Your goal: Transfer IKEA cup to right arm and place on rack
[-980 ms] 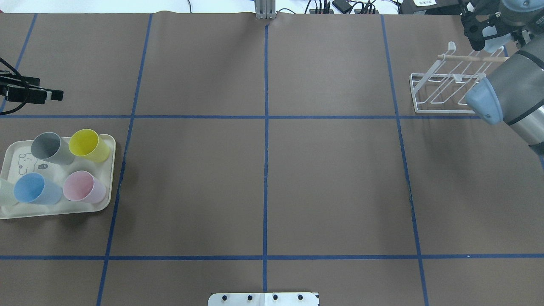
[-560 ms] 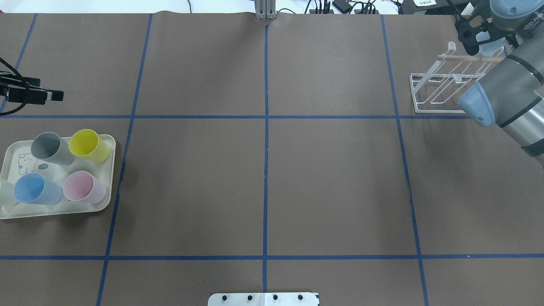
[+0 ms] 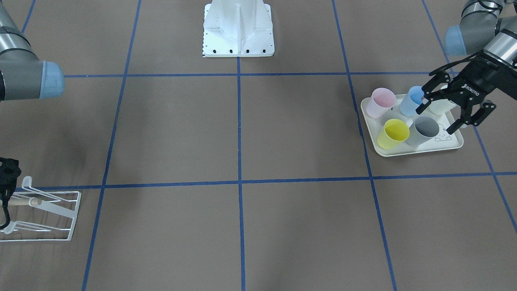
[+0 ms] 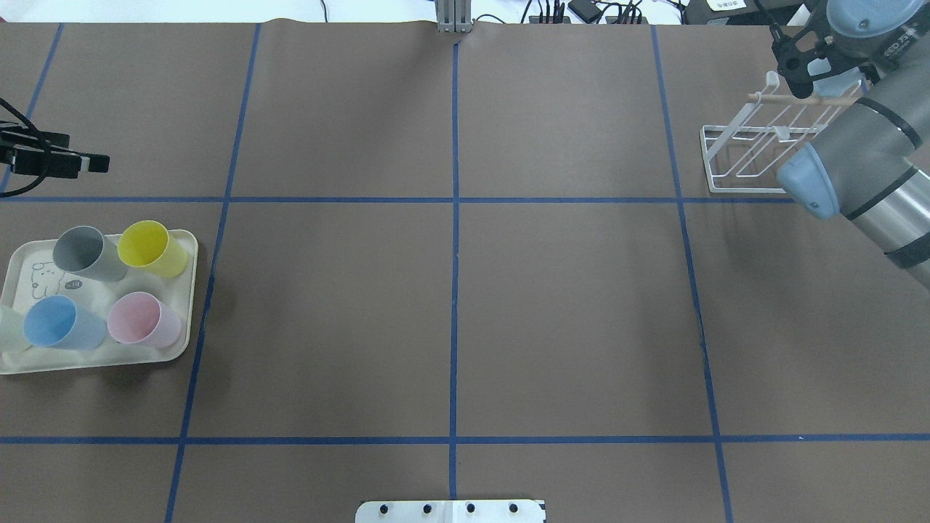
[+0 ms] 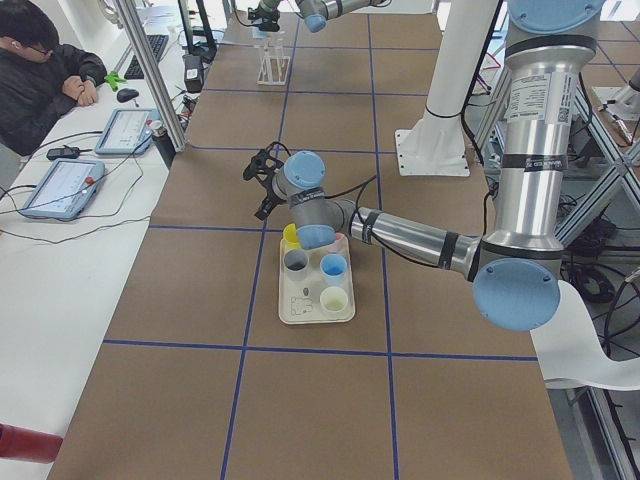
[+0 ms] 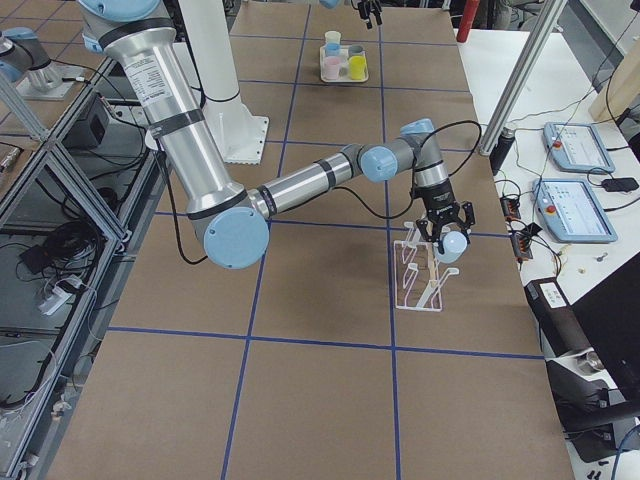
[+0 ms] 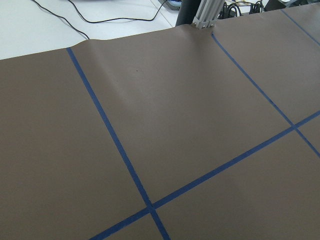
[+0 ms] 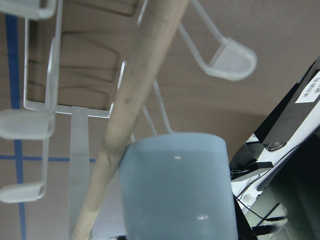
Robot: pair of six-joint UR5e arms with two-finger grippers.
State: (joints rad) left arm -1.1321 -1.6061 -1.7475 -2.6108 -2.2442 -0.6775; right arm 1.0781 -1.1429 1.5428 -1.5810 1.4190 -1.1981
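Right wrist camera is full of it: the pale blue cup sits close beside the rack's wooden dowel, with hooked prongs around. Can't tell if they touch. The right side view adds what that hides: the right gripper, jaws clamped on the cup, at the top bar of the rack by the tabletop's far right corner. The front view shows the left gripper, jaws spread wide, hovering over the tray of coloured cups near the left edge. The left wrist camera sees brown paper, blue tape lines and a white surface with cables beyond. In the left side view, a person sits at a side desk with tablets. A wide stretch of brown paper lies between tray and rack.
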